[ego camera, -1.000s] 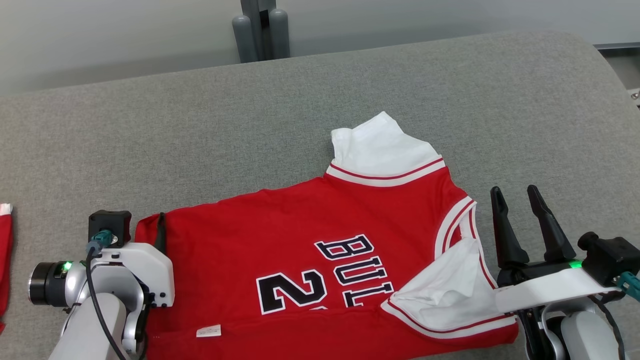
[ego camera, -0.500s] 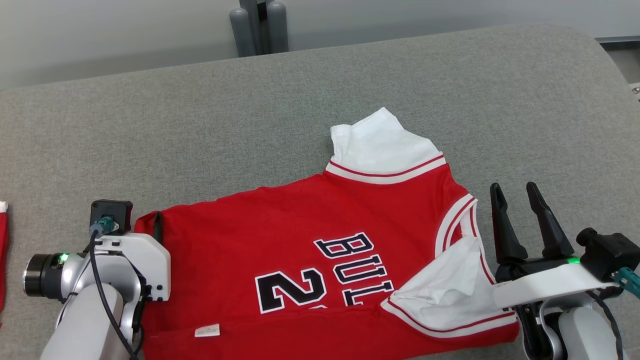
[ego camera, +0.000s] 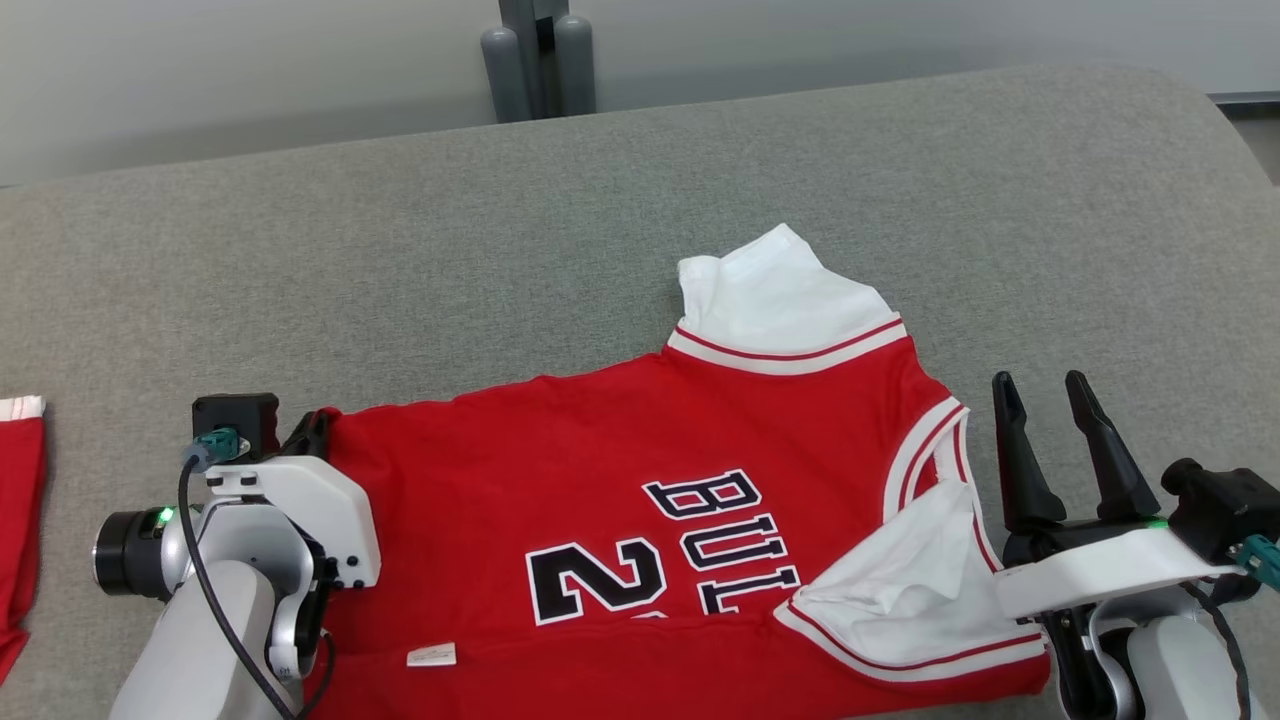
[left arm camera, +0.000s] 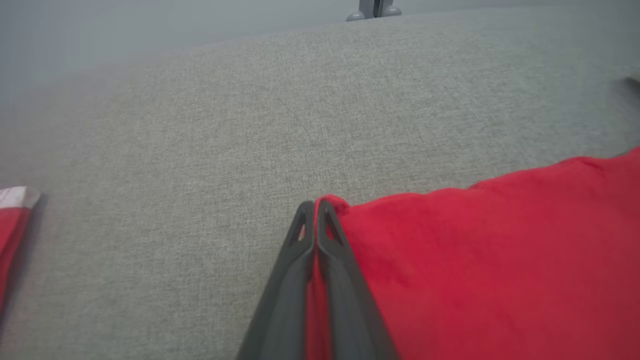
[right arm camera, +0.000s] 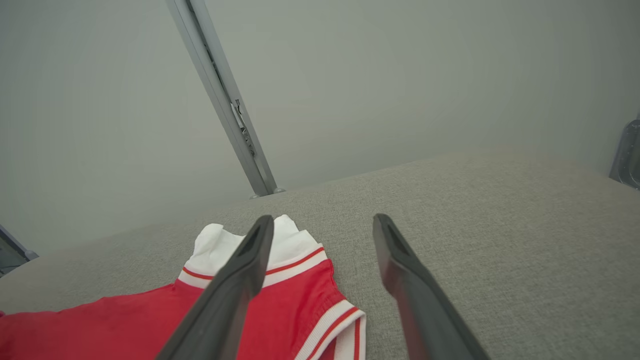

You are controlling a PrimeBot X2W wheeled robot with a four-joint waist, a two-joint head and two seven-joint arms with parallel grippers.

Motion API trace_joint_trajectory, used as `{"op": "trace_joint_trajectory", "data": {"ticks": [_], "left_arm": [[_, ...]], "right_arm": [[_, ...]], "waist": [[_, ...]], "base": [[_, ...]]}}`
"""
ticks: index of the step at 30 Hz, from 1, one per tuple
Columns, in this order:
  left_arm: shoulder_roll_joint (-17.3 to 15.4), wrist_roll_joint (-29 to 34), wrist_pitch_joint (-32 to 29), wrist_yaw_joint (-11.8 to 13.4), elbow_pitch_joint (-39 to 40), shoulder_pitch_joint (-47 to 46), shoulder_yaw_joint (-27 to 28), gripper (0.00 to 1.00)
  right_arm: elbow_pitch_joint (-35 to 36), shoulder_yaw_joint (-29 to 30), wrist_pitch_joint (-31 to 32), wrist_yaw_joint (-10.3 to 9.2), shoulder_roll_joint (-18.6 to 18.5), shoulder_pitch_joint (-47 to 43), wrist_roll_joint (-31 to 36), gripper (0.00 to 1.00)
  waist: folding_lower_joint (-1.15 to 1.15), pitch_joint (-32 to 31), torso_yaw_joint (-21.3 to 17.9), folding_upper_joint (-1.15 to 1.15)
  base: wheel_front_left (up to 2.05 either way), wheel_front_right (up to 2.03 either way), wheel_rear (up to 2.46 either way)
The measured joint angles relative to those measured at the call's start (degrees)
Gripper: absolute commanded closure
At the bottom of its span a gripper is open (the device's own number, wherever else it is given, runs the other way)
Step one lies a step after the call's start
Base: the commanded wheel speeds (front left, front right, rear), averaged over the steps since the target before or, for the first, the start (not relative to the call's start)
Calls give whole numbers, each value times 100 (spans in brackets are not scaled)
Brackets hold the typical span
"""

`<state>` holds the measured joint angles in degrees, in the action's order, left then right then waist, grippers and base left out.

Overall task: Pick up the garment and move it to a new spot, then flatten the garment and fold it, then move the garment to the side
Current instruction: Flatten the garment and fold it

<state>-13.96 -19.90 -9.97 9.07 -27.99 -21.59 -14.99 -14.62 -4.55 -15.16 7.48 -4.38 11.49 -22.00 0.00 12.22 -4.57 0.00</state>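
Head view: red jersey w/ white sleeves & black lettering (ego camera: 620, 470) lies flat on grey fabric tabletop (ego camera: 500, 250). L gripper (ego camera: 312, 432) at jersey's L corner, fingers together, pinching the cloth. R gripper (ego camera: 1052, 420) just beside jersey's R edge, 2 fingers apart, nothing btwn them.
L wrist view: red cloth nipped btwn closed fingers.
R wrist view: fingers spread, jersey's white sleeve behind 1.
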Motion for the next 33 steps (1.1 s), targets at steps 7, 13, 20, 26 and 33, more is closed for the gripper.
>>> {"op": "trace_joint_trajectory", "data": {"ticks": [7,13,20,26,33], "left_arm": [[420,-684,93,-96,213,141,321,100],[648,-1017,67,-154,369,146,414,100],[795,-909,199,-190,416,-110,157,100],[953,-834,349,-203,242,-478,-116,100],[1074,-895,516,-255,-66,-813,-382,100]], "right_arm": [[-338,-183,2,0,-277,277,88,0],[-905,-321,330,0,-625,1100,100,0],[-1890,-665,1210,0,-1068,2437,-211,0],[-2674,-1121,2202,0,-1335,3495,-835,0],[-3261,-1986,2936,0,-1688,4219,-1379,0]], "waist": [[0,-87,262,0],[0,-17,523,0],[0,316,823,0],[0,657,1144,0],[0,966,1527,0]], "base": [[0,0,0],[0,0,0],[0,0,0],[0,0,0],[0,0,0]]}}
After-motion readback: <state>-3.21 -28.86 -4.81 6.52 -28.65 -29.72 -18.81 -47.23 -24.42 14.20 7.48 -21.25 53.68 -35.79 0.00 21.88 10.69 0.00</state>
